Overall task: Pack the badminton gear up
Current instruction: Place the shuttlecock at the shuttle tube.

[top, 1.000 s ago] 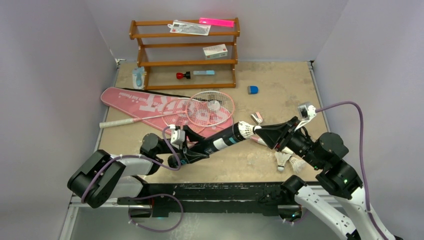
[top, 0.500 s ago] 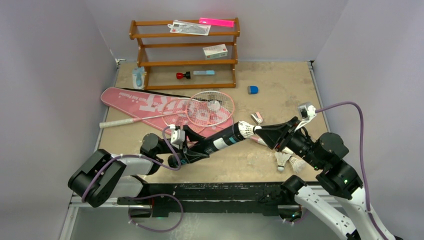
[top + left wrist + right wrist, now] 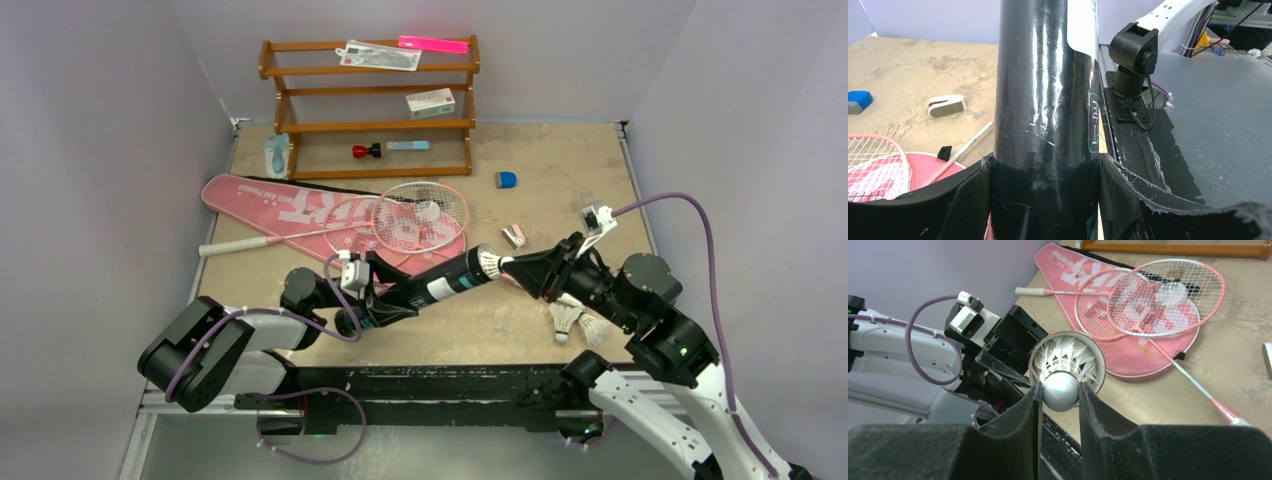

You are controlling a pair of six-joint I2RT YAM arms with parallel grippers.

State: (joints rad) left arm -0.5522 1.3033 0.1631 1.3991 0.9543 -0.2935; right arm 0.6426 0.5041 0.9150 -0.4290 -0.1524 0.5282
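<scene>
Your right arm has slid a little to the left since a second ago, and the shuttlecock (image 3: 1066,365) it carries now sits deeper in the mouth of the black tube (image 3: 436,284). The jaws of your right gripper (image 3: 1060,390) are pinched on the shuttlecock's rounded cork. The feathers point into the tube and fill its opening.

Your left gripper (image 3: 1044,162) clamps the tube near its closed end, one finger pressed on each side. It holds the tube with the mouth pointing at your right arm.

On the far side of the tube lies the pink bag (image 3: 285,200). The two rackets (image 3: 425,212) rest on it with their heads overlapping.

Two spare shuttlecocks (image 3: 567,320) lie on the table (image 3: 560,170) past the tube's mouth, on the near side, right beside your right arm. A small white and red object (image 3: 514,236) sits just beyond the tube's mouth on the far side. A blue object (image 3: 506,180) lies farther back still. The wooden rack (image 3: 370,125) stands well behind the tube, against the back wall.
</scene>
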